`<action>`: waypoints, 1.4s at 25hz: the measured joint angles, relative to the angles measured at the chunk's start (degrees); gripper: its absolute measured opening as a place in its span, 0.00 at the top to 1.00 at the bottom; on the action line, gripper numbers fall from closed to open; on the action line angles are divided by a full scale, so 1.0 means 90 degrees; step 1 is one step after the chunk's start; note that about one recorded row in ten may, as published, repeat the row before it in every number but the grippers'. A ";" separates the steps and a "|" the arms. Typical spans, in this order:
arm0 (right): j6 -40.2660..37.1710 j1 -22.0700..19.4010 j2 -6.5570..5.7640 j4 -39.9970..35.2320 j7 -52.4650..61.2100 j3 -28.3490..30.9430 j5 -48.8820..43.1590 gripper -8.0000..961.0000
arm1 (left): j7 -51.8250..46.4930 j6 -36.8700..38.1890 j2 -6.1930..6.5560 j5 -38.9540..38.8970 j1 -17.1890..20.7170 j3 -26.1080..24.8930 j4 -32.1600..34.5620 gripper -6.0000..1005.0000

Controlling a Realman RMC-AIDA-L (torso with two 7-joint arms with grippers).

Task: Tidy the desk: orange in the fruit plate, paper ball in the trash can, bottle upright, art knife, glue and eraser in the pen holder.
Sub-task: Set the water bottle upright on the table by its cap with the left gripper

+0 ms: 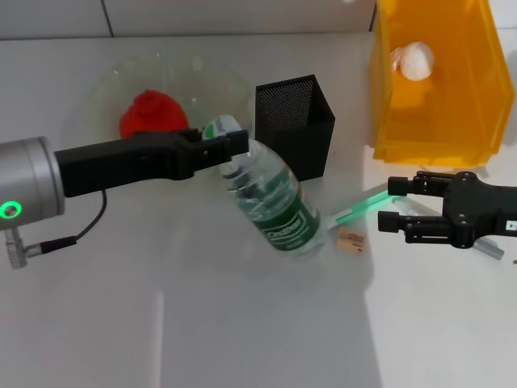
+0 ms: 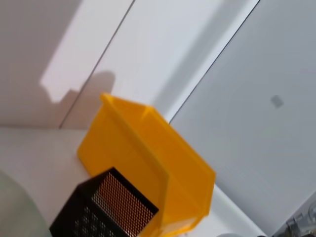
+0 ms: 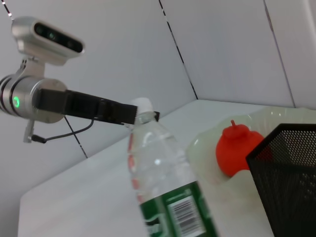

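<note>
The left gripper (image 1: 230, 145), reaching in from the left edge of the head view, has its black fingers clamped on the neck of the bottle (image 1: 271, 198) just below the white cap; the bottle is tilted, its base on the table near the centre of the frame and its cap leaning toward the upper left. At the right edge, slightly lower in the frame, the right gripper (image 1: 392, 202) hangs over the table with its two fingers apart, holding nothing. Just left of those fingertips, beside the bottle's base, lies the small beige eraser (image 1: 350, 239), and a thin green-and-clear stick (image 1: 363, 204) (which item it is cannot be told) runs slantwise from near the eraser under the right gripper. Farther up, at centre, the black mesh pen holder (image 1: 295, 123) stands upright just behind the bottle. In the upper left the orange (image 1: 149, 111) sits in the pale-green fruit plate (image 1: 214, 81), partly hidden by the left arm. In the upper right corner the yellow-orange trash can (image 1: 436, 121) holds the white paper ball (image 1: 413, 61).
</note>
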 joint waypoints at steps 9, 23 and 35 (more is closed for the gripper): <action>-0.0079 0.0295 0.0121 0.0014 0.0118 0.0013 0.0052 0.24 | 0.2459 0.1469 0.0003 -0.1540 0.0431 -0.1199 -0.1139 0.55; -0.0659 0.0522 0.0254 0.0169 -0.0027 -0.0763 0.0142 0.24 | 0.6225 0.4154 0.0119 -0.0689 0.0174 -0.3540 -0.3415 0.55; -0.0529 0.0816 0.0351 0.0949 -0.0825 -0.0912 0.0264 0.24 | 0.6757 0.4334 0.0427 -0.0306 -0.0014 -0.3840 -0.4068 0.55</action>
